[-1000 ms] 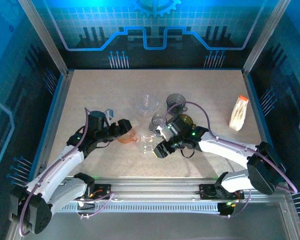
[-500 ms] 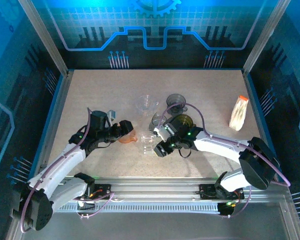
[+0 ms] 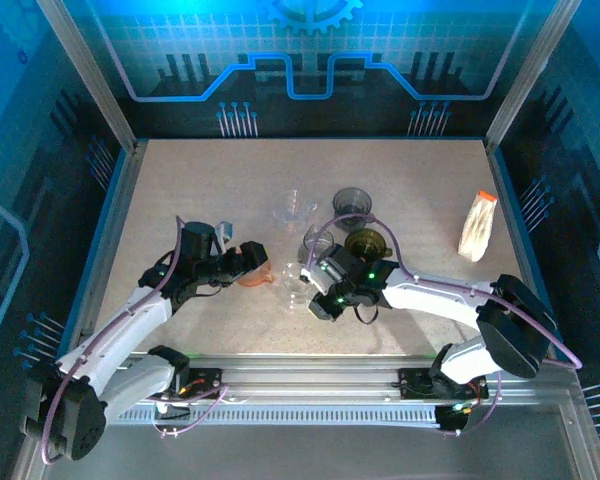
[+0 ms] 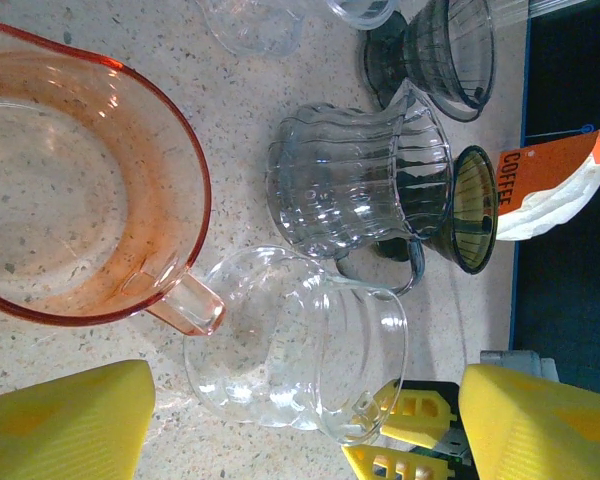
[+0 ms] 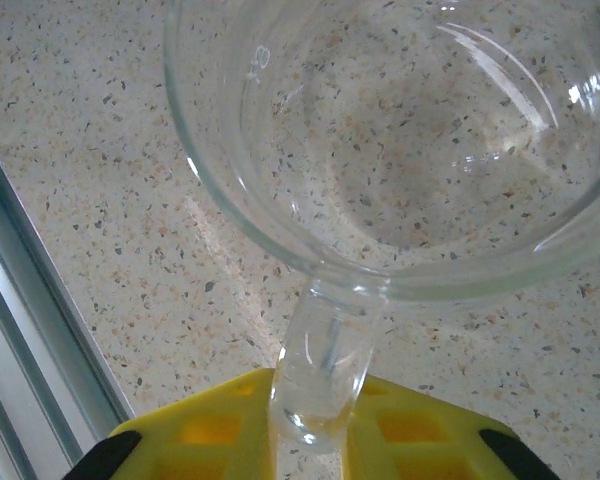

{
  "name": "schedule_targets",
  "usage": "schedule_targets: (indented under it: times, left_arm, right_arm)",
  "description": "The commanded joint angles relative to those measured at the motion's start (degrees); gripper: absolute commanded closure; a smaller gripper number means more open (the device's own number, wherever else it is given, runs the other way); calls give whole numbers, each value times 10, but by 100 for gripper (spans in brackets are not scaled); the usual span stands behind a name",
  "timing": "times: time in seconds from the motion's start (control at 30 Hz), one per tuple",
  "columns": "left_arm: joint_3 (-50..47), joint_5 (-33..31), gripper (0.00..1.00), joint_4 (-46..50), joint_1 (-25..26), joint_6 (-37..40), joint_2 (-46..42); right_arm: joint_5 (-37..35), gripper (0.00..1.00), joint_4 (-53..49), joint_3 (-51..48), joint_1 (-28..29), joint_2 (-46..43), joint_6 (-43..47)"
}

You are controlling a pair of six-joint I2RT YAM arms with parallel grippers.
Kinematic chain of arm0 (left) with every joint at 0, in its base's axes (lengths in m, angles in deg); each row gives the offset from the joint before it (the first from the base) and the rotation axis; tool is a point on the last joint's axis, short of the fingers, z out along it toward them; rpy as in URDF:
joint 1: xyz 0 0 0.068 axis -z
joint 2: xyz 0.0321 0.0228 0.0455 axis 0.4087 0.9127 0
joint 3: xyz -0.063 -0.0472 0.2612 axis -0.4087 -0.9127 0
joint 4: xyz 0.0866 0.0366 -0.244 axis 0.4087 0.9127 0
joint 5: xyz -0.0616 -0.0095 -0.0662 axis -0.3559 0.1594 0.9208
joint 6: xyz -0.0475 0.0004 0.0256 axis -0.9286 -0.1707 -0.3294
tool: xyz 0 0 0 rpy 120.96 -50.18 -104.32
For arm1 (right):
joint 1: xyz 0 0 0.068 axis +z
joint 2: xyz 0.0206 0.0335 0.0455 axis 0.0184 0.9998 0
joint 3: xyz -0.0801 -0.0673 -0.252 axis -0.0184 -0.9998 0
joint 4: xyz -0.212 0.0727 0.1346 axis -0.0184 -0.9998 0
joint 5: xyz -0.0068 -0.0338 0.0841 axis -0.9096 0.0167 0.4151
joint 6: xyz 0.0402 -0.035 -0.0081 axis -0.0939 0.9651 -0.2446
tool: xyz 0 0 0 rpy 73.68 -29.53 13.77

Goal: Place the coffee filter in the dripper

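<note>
Right hand (image 5: 318, 432) pinching the handle (image 5: 320, 370) of the clear glass jug; left hand (image 4: 300, 425) wide open, holding nothing.

The right hand's yellow fingers (image 5: 205, 440) are closed against either side of the glass handle, and the jug's bowl rests on the speckled bench (image 5: 90, 170) just past them. Just beside it on the left sits an orange jug (image 4: 70, 190). Behind it a ribbed grey jug (image 4: 340, 180), an olive dripper (image 4: 477, 210) and a dark dripper (image 4: 450, 50) cluster close together. The left hand hovers near the orange jug with its fingers spread well apart. The packet of coffee filters (image 3: 477, 225) lies on the bench by the right edge, well apart from the drippers.
</note>
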Motion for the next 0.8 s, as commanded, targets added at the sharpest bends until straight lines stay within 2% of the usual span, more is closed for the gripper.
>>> schedule_targets:
  times: [0.0,0.3,0.37,0.47,0.53,0.63,0.77]
  left_arm:
    - [-11,18,19,-9,6,1,1]
    - [-13,20,19,-11,6,2,1]
    - [-14,21,18,-11,6,2,1]
    - [-15,21,17,-10,6,2,-1]
    - [-14,21,15,-10,6,2,-3]
    - [-13,17,14,-5,6,2,-8]
    - [-10,6,12,2,5,6,-19]
  right_arm:
    - [-10,80,-36,4,14,-14,7]
    - [-20,79,-59,4,33,-27,-2]
    - [-25,73,-60,4,35,-29,-6]
    - [-33,54,-64,8,35,-37,-10]
    - [-38,44,-69,12,35,-47,-12]
    - [-44,36,-84,23,35,-66,-13]
    - [-57,31,-105,65,30,-92,-22]
